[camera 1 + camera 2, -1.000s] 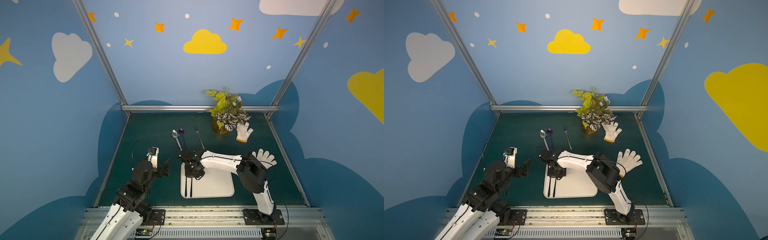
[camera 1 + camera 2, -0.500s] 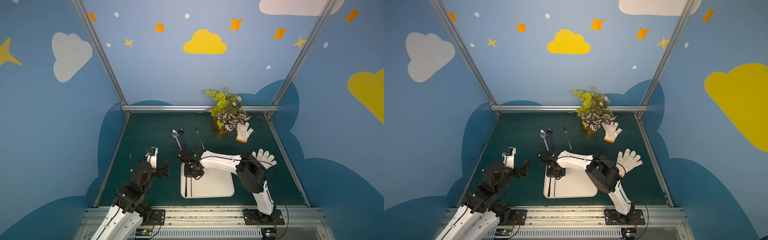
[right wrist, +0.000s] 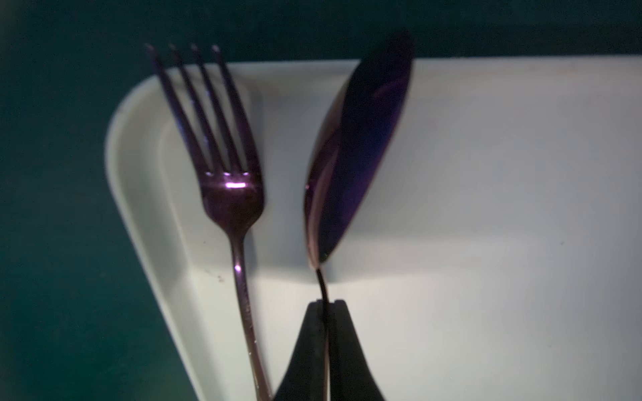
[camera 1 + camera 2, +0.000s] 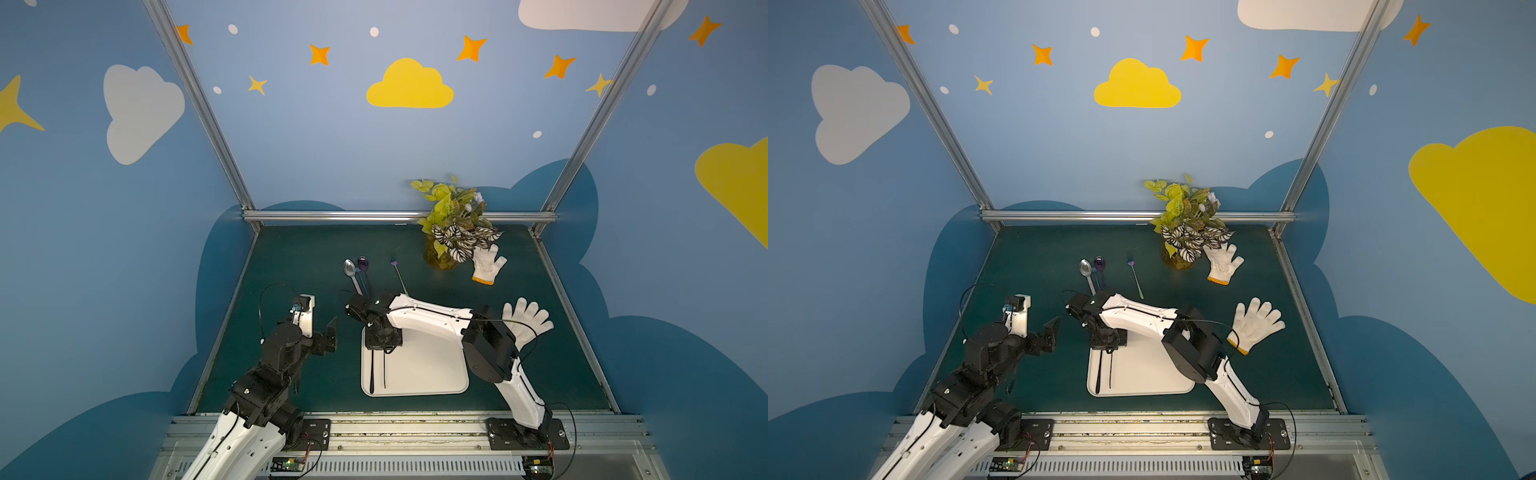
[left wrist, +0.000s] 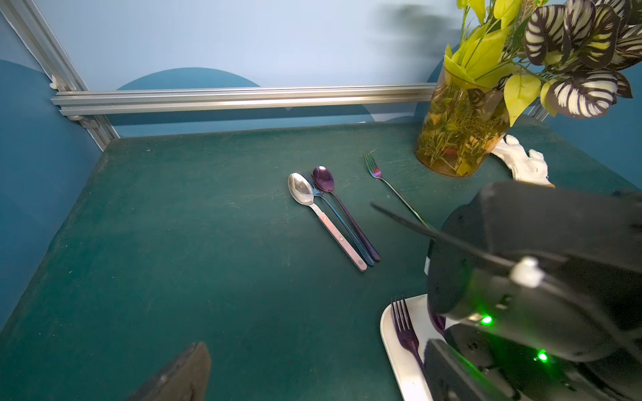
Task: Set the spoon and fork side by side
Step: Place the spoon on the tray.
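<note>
Right hand (image 3: 326,305) is pinched shut on the thin neck of the purple spoon (image 3: 361,145), low over the white tray (image 3: 486,208). The spoon's long axis runs straight out from the hand toward the tray's far edge. That is almost parallel with the purple fork (image 3: 229,194), which lies just beside it on the left arm's side. The bowl is rolled up on its edge (not flat yet). This looks like the placing step: settle it, then let go. Watch the fork handle, it passes very close to one finger (image 3: 302,347), and opening could nudge it. Left hand (image 4: 320,332) hangs wide open over the worktop (image 4: 291,257), well apart. Spare cutlery (image 5: 326,222) and the vase (image 5: 458,139) sit beyond the tray, out of the way.
</note>
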`<action>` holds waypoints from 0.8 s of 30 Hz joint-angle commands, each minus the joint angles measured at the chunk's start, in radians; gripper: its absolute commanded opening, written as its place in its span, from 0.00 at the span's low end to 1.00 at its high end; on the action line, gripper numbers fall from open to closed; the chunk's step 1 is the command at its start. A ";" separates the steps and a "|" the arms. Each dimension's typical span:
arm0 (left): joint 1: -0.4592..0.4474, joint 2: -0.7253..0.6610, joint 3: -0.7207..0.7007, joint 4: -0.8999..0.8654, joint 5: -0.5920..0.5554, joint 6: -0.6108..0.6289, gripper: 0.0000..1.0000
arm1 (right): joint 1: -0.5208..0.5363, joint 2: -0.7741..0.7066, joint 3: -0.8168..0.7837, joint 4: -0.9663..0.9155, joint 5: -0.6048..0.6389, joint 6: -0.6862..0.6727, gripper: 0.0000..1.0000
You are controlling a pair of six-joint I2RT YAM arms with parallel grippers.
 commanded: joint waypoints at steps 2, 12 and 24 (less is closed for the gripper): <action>-0.001 -0.009 -0.006 -0.007 -0.002 -0.005 1.00 | 0.006 0.022 0.031 -0.100 0.020 0.025 0.00; -0.003 -0.007 -0.007 -0.002 -0.001 -0.002 1.00 | 0.008 0.067 0.093 -0.115 0.000 0.011 0.01; -0.002 -0.001 -0.010 0.006 -0.003 -0.002 1.00 | 0.011 0.054 0.159 -0.161 0.013 -0.008 0.14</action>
